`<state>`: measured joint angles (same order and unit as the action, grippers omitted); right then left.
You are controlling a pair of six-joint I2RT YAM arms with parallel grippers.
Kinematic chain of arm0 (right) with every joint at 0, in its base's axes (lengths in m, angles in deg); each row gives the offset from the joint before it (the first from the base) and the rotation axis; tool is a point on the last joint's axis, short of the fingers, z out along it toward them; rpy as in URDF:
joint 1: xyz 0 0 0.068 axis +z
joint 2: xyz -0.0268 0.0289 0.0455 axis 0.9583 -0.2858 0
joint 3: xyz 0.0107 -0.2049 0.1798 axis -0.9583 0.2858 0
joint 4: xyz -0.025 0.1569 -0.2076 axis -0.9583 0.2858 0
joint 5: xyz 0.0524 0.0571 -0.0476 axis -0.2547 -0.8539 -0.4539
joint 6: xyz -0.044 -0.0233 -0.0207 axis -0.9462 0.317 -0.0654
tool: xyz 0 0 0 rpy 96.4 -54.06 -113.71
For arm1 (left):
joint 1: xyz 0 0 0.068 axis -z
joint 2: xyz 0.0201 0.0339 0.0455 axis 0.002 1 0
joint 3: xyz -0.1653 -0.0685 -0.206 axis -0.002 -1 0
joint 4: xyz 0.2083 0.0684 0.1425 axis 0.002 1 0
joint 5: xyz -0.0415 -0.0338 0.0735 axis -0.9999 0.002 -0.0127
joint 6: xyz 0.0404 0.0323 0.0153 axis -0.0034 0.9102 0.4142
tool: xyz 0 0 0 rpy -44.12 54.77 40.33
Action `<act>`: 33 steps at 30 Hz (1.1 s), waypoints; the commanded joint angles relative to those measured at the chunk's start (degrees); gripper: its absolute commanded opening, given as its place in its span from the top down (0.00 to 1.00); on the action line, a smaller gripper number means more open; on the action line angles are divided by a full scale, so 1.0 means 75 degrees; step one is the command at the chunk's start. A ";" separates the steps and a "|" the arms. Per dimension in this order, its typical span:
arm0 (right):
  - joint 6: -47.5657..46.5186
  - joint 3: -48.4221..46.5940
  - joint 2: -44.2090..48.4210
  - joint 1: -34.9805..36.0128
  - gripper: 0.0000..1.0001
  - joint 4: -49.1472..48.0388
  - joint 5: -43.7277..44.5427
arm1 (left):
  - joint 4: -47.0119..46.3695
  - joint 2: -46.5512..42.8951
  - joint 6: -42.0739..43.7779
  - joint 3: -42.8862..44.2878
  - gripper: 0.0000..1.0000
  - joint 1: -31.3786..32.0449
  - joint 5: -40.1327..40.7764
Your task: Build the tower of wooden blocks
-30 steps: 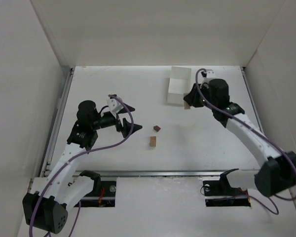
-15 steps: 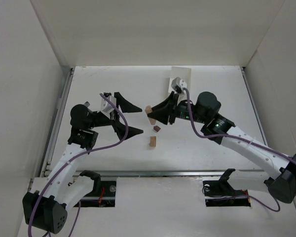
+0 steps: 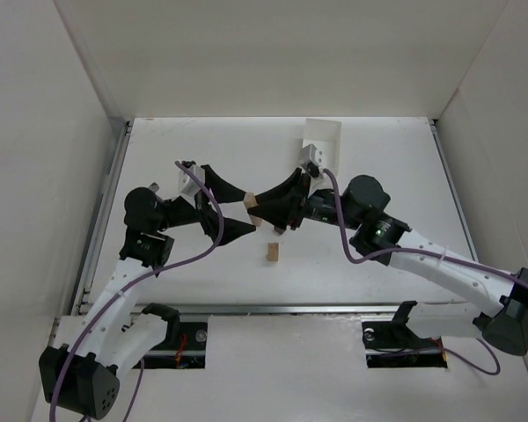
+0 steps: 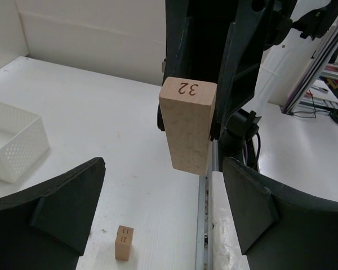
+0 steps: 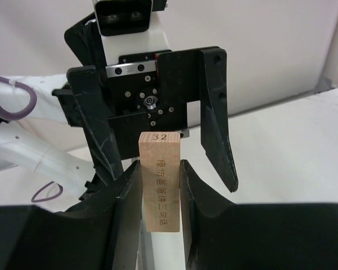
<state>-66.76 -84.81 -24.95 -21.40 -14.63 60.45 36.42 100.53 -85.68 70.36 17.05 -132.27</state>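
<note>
The right gripper clamps a long light tan wooden block crosswise, by its sides. The left gripper faces it with jaws spread wide, the block at the gap and touching neither finger. The right wrist view alone shows lettering down the block's side; the left wrist view shows a small light tan wooden block lying on the white table below that gripper.
</note>
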 commanded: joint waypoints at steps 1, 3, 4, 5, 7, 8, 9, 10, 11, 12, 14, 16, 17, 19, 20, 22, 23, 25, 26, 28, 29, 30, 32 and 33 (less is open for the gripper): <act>-0.0026 -0.0276 -0.0043 0.0193 1.00 -0.0894 0.0215 | -0.0760 -0.0169 -0.0426 -0.0058 0.19 0.0019 -0.0054; -0.0026 -0.0277 -0.0149 0.0193 1.00 -0.0895 0.0215 | -0.0761 -0.0169 -0.0426 -0.0129 0.25 0.0019 -0.0124; -0.0026 -0.0277 -0.0242 0.0263 1.00 -0.0988 0.0215 | -0.0761 -0.0169 -0.0426 -0.0129 0.27 0.0019 -0.0125; -0.0026 -0.0347 -0.0243 0.0264 1.00 -0.0989 0.0134 | -0.0761 -0.0169 -0.0426 -0.0129 0.29 0.0019 -0.0125; -0.0026 -0.0347 -0.0313 0.0264 1.00 -0.0989 0.0133 | -0.0761 -0.0169 -0.0426 -0.0129 0.33 0.0019 -0.0125; -0.0026 -0.0347 -0.0313 0.0264 1.00 -0.0989 0.0133 | -0.0761 -0.0169 -0.0508 -0.0129 0.34 0.0019 -0.0125; -0.0026 -0.0347 -0.0383 0.0264 1.00 -0.0989 0.0133 | -0.0830 -0.0169 -0.0509 -0.0129 0.36 0.0019 -0.0125; -0.0026 -0.0347 -0.0383 0.0264 1.00 -0.0989 0.0063 | -0.0831 -0.0169 -0.0509 -0.0129 0.39 0.0019 -0.0125; -0.0026 -0.0347 -0.0383 0.0264 1.00 -0.0989 0.0063 | -0.0831 -0.0169 -0.0509 -0.0129 0.48 0.0019 -0.0125; -0.0026 -0.0347 -0.0383 0.0264 1.00 -0.0989 0.0063 | -0.0831 -0.0169 -0.0509 -0.0129 0.55 0.0019 -0.0125; 0.0043 -0.0347 -0.0383 0.0264 1.00 -0.1071 0.0063 | -0.0831 -0.0169 -0.0509 -0.0129 0.67 0.0019 -0.0125; 0.0044 -0.0347 -0.0383 0.0264 1.00 -0.1071 0.0063 | -0.0761 -0.0169 -0.0438 -0.0129 0.80 0.0019 -0.0194; 0.0044 -0.0347 -0.0383 0.0264 1.00 -0.1140 0.0063 | -0.0645 -0.0169 -0.0345 -0.0129 0.87 0.0019 -0.0195; 0.0044 -0.0347 -0.0383 0.0264 1.00 -0.1141 0.0063 | -0.0399 -0.0169 -0.0170 -0.0129 1.00 0.0019 -0.0195; 0.0114 -0.0347 -0.0383 0.0264 1.00 -0.1141 0.0063 | -0.0305 -0.0169 -0.0099 -0.0129 1.00 0.0019 -0.0195; 0.0114 -0.0347 -0.0383 0.0264 1.00 -0.1141 -0.0007 | -0.0129 -0.0169 0.0053 -0.0129 1.00 0.0019 -0.0195; 0.0114 -0.0347 -0.0383 0.0264 1.00 -0.1141 -0.0008 | 0.0000 -0.0238 0.0124 -0.0129 1.00 0.0019 -0.0195; 0.0114 -0.0417 -0.0383 0.0264 0.92 -0.0898 -0.0008 | 0.0234 -0.0239 0.0544 -0.0129 1.00 0.0019 -0.0195; 0.0114 -0.0499 -0.0383 0.0264 0.79 -0.0686 0.0108 | 0.0792 -0.0239 0.0801 0.0034 1.00 0.0019 -0.0195; 0.0207 -0.0651 -0.0383 0.0264 0.31 -0.0241 0.0401 | 0.1742 -0.0239 0.2181 0.0245 1.00 0.0019 0.0202; 0.0301 -0.0861 -0.0314 0.0264 0.16 0.0306 0.0635 | 0.2211 -0.0239 0.2697 0.0339 1.00 0.0019 0.0389; 0.0441 -0.0991 -0.0209 0.0264 0.02 0.0660 0.0927 | 0.2993 -0.0170 0.3190 0.0502 1.00 0.0019 0.0576; 0.0898 -0.1308 -0.0126 0.0264 0.00 0.1948 0.2109 | 0.3540 -0.0169 0.4387 0.0598 1.00 0.0019 0.1279; 0.1027 -0.1610 -0.0126 0.0264 0.00 0.2335 0.2438 | 0.3865 -0.0169 0.4703 0.0667 1.00 0.0019 0.1537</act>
<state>-63.29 -90.97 -28.25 -19.83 -6.79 68.71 55.37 99.68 -65.62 71.67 17.14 -127.00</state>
